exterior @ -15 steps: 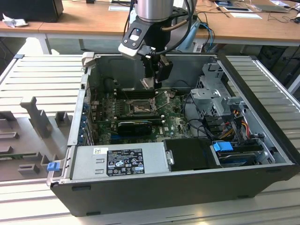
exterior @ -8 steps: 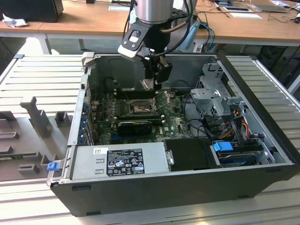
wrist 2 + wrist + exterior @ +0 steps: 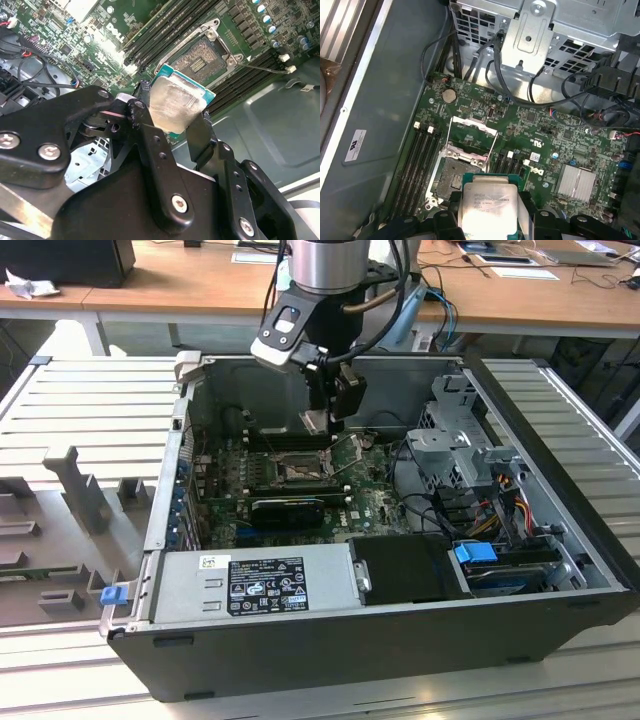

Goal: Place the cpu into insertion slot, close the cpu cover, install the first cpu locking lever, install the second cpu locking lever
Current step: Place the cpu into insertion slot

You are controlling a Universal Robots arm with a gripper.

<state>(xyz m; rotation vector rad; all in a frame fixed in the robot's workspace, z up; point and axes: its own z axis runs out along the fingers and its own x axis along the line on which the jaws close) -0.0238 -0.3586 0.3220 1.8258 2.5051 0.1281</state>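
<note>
My gripper hangs inside the open computer case, shut on the cpu, a flat square chip with a silvery face and green edge. In both wrist views the cpu sits between the black fingers, held above the green board and apart from it. The insertion slot lies open and dark just beyond the chip. The cpu cover, a metal frame with a cut-out centre, stands raised on its hinge at the slot's far side. A thin wire lever juts out beside the slot.
Black memory slots run along both sides of the socket. A silver heatsink, a metal drive cage with loose cables, a black card and the grey power supply surround the board. Case walls enclose everything.
</note>
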